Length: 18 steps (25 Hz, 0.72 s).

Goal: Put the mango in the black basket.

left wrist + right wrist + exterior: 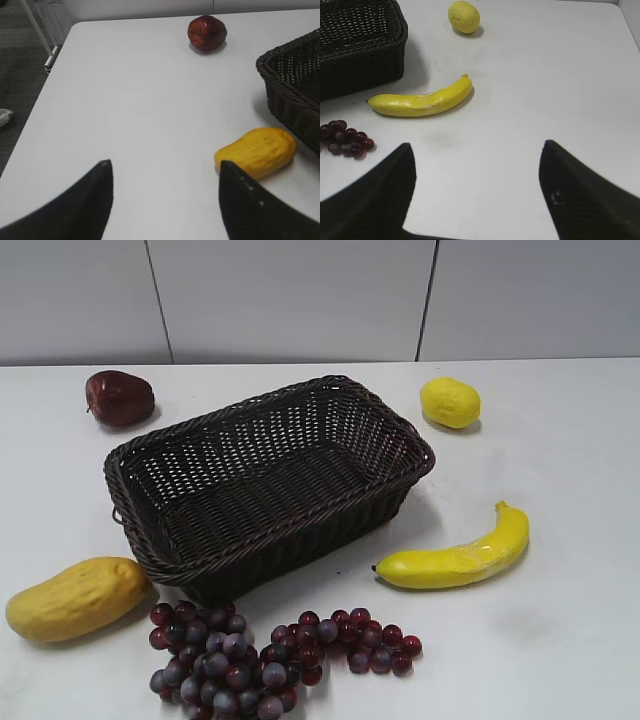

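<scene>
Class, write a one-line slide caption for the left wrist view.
Open left gripper above the table, mango beside the black basket.

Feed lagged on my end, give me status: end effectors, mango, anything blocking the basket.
Left end effector open, empty. Right end effector open, empty. Mango on table beside basket, not yet grasped. Basket empty; grapes near its front, path over rim looks clear.

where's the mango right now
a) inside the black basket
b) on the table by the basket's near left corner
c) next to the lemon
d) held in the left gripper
b: the mango lies on the table beside the empty black basket, ahead of the open left gripper.
</scene>
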Each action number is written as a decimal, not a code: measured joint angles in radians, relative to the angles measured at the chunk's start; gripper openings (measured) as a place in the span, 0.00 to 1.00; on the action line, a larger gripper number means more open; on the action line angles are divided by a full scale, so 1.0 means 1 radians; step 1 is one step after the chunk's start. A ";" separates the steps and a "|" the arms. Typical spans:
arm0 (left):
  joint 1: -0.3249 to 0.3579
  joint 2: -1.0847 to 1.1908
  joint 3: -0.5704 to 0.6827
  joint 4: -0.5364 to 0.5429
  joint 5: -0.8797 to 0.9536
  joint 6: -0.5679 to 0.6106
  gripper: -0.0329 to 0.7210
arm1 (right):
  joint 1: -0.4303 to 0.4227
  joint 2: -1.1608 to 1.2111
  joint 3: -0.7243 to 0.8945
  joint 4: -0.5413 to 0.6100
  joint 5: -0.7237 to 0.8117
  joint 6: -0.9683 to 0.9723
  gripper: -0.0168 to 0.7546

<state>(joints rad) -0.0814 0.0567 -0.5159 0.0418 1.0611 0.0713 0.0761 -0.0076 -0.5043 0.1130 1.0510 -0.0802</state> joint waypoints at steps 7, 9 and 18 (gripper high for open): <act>0.000 0.000 0.000 0.000 0.000 0.000 0.71 | 0.000 0.000 0.000 0.000 0.000 0.000 0.78; 0.000 0.000 0.000 0.000 0.000 0.000 0.71 | 0.000 0.000 0.000 0.000 0.000 0.000 0.78; 0.000 0.000 0.000 0.019 -0.016 0.000 0.71 | 0.000 0.000 0.000 0.000 0.000 0.000 0.78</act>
<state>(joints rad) -0.0814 0.0567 -0.5159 0.0604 1.0448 0.0713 0.0761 -0.0076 -0.5043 0.1130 1.0510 -0.0802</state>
